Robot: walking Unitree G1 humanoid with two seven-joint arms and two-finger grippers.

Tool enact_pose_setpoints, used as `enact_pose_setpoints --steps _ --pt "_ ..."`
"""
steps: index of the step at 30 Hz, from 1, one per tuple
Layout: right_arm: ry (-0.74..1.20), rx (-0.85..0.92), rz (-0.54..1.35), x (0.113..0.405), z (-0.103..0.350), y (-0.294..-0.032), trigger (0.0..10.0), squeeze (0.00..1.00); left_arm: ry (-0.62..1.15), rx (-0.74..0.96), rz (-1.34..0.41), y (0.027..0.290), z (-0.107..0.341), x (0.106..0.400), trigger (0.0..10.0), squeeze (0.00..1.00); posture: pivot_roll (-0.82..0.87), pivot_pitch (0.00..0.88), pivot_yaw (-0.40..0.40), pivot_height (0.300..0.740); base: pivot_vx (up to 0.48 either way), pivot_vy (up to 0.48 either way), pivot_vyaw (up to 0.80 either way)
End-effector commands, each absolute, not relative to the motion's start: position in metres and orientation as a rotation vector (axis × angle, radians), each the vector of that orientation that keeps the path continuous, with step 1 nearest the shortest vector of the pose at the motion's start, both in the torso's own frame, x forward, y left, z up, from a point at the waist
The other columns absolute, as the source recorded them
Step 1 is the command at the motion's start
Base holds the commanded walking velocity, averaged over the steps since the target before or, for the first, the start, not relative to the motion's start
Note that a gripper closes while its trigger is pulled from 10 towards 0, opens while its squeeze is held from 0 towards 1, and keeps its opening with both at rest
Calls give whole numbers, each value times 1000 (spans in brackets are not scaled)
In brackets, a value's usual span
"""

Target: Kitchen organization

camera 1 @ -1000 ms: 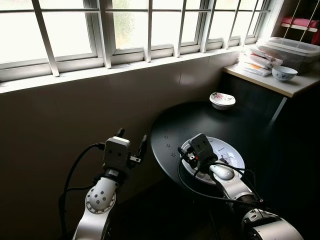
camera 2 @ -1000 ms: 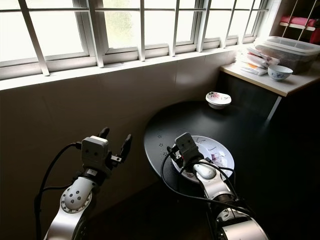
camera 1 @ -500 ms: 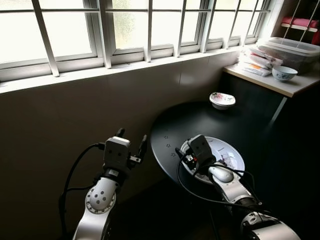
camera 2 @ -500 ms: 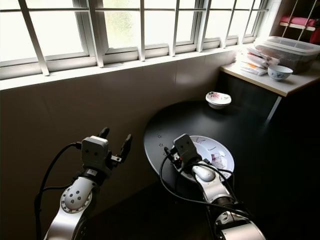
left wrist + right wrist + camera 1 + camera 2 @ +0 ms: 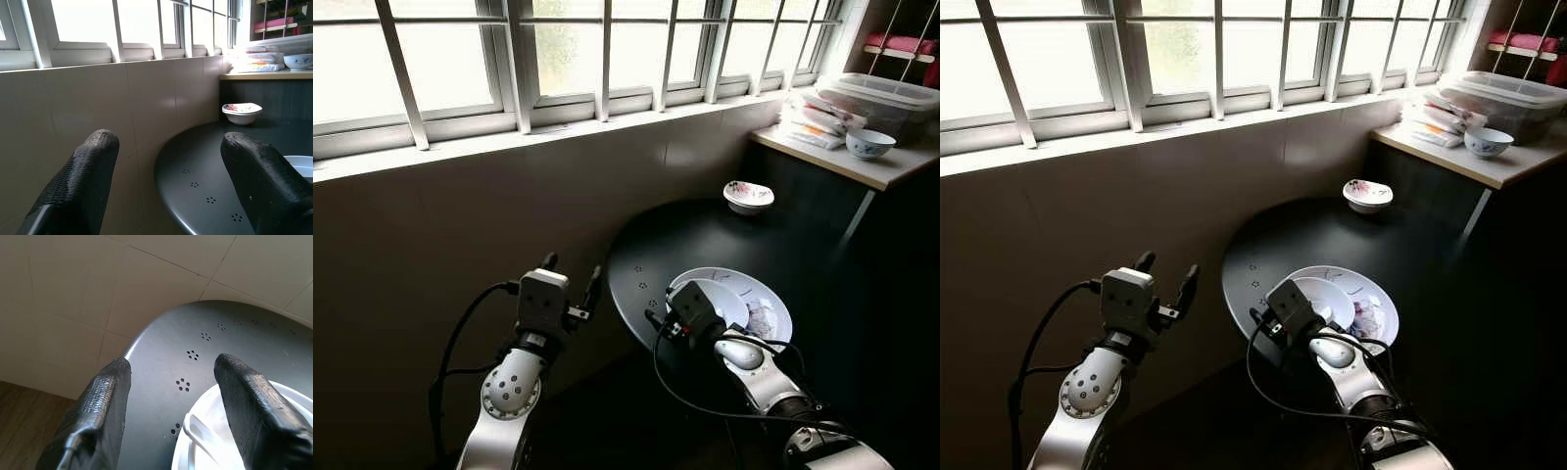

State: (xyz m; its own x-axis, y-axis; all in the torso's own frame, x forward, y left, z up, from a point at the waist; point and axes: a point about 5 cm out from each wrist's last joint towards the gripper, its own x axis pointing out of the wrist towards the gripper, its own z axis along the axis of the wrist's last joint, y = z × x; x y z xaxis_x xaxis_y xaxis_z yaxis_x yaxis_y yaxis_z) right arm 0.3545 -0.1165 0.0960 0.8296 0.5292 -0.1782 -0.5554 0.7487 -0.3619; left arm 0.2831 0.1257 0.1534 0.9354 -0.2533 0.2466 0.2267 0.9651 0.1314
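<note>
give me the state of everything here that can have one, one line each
Left gripper: open, empty, held beside the table.
Right gripper: open, empty, at the plate's near edge.
Plate: on the round table, small dish on it.
Floral bowl: upright, at the table's far edge.

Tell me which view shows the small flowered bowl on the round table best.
The left wrist view: the flowered bowl sits level and near, pattern and rim clear, just past the tip of that gripper's right finger. Both eye views show it smaller, from above, at the black table's far edge.
</note>
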Motion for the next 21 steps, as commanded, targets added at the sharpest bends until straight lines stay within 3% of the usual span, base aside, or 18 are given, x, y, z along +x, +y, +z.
enact_pose_setpoints --steps 1,5,6,7,9,11,12,21 --pt "79 -427 568 356 96 -122 10000 0 -265 105 -250 124 152 283 10000 0 128 0 -62 740 0 0 0" --pt "75 -423 562 357 98 -123 10000 0 -263 105 -252 124 151 283 10000 0 128 0 -62 740 0 0 0" --pt "72 -421 561 357 98 -124 7882 0 -262 106 -253 124 151 283 10000 0 127 0 -61 740 0 0 0" --pt "77 -423 557 358 98 -124 4980 0 -261 106 -253 124 151 283 10000 0 127 0 -61 740 0 0 0" --pt "80 -425 554 358 97 -124 4980 0 -261 106 -253 124 151 283 10000 0 127 0 -61 740 0 0 0" --pt "95 -417 545 357 95 -126 3216 0 -259 107 -254 124 150 283 10000 0 129 0 -63 740 0 0 0" --pt "99 -412 535 357 94 -127 0 0 -258 108 -254 124 149 283 10000 0 131 0 -63 740 0 0 0" --pt "83 -381 506 359 97 -128 0 0 -246 113 -257 123 146 282 10000 0 130 0 -63 740 0 0 0"
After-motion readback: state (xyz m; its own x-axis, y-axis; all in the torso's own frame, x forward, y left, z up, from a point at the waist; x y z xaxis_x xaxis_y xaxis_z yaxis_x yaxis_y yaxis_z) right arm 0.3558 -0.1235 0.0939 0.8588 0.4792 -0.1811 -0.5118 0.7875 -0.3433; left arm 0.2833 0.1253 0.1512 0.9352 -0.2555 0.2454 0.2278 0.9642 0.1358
